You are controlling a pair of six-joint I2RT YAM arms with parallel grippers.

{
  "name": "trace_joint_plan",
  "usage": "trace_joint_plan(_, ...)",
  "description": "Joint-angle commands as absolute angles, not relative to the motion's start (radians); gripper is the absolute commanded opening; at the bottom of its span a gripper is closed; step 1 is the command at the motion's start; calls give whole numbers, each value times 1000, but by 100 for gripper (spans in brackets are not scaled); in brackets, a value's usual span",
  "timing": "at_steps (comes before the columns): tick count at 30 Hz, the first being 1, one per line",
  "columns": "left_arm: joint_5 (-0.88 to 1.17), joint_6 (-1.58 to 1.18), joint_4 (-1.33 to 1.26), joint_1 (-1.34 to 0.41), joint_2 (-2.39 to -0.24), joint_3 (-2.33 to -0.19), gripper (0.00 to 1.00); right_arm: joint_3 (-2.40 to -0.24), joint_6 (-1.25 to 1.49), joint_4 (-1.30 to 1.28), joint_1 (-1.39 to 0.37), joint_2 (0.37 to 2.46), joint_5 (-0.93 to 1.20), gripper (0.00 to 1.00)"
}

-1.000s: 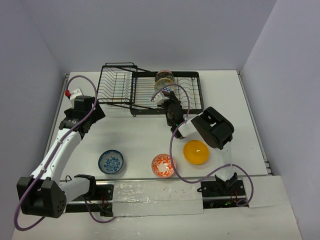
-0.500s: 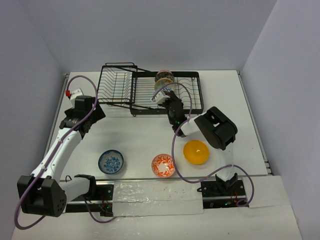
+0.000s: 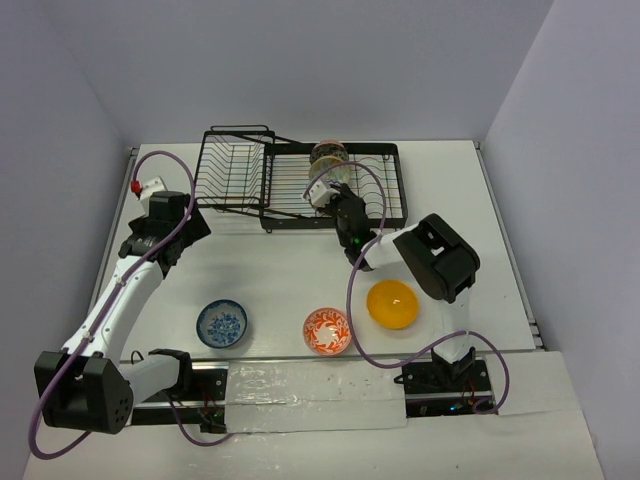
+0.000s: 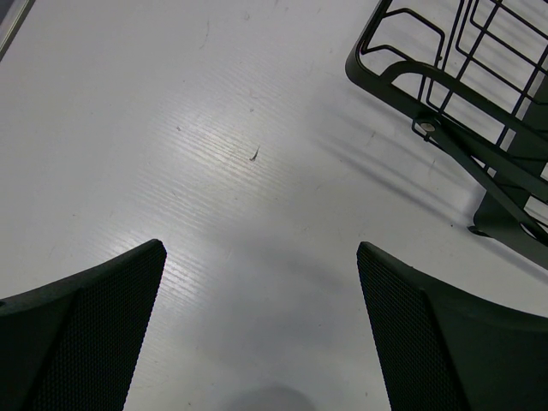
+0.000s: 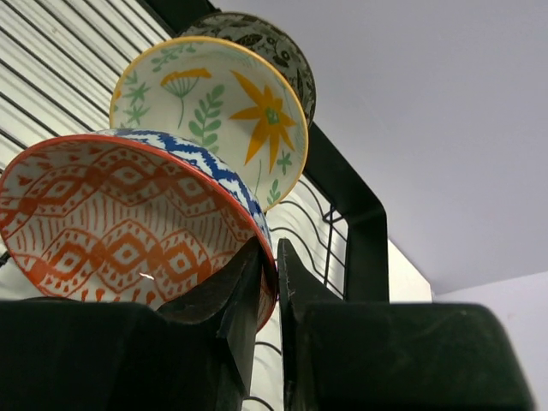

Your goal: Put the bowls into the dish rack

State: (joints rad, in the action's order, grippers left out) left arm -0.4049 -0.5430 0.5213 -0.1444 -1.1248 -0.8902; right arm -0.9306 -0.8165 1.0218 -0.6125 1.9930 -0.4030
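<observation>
Right arm, top view: over the last second the wrist crept toward 3 o'clock, no deeper over the dish rack (image 3: pixel 401 186). Small travel, slight lateral drift.

Right gripper (image 5: pixel 267 259): jaws drawn narrow, pinching the rim of the pink-red patterned bowl (image 5: pixel 128 224). The bowl is carried on edge, its inside facing the wrist camera. It sits just in front of the white leaf bowl (image 5: pixel 214 107), with the grey-black patterned bowl (image 5: pixel 270 41) behind that; both stand upright in the rack. I cannot tell whether the held bowl touches the leaf bowl or rests on the wires yet.

Left gripper (image 4: pixel 261 287): jaws spread wide, holding nothing, over bare surface (image 3: pixel 270 265), with the rack's tilted basket end at its 1 o'clock. No movement on this arm.

Unmoved on the surface near the arm bases: the blue patterned bowl (image 3: pixel 221 323) at 7 o'clock, the orange-red floral bowl (image 3: pixel 327 331) at 6 o'clock, and the plain orange-yellow bowl (image 3: pixel 392 304) at 5 o'clock.

Reading: this is the final approach of the third placement. Two bowls are racked, one is in hand and three are waiting, so roughly the halfway point. Next the bowl needs lowering into the slot ahead of the leaf bowl, then release. Risk: knocking the leaf bowl over.
</observation>
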Motion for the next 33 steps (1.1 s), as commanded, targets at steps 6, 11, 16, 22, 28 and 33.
trace_joint_plan(6,-402,-546,518,-138,-1103,-914,99,-976,-781,922,-609,1948,-410,24)
trace_joint_plan(11,-402,-546,518,-138,-1101,-913,99,-982,-767,900,-609,1941,-416,38)
trace_joint_plan(16,-400,-546,515,-138,-1098,-913,99,-988,-761,890,-607,1937,-426,48)
trace_joint_plan(22,-402,-546,515,-137,-1097,-911,99,-1005,-747,874,-606,1934,-439,62)
trace_joint_plan(28,-400,-545,514,-133,-1095,-911,99,-1020,-744,853,-598,1921,-439,76)
trace_joint_plan(33,-397,-545,512,-132,-1095,-910,99,-1028,-742,822,-592,1905,-437,79)
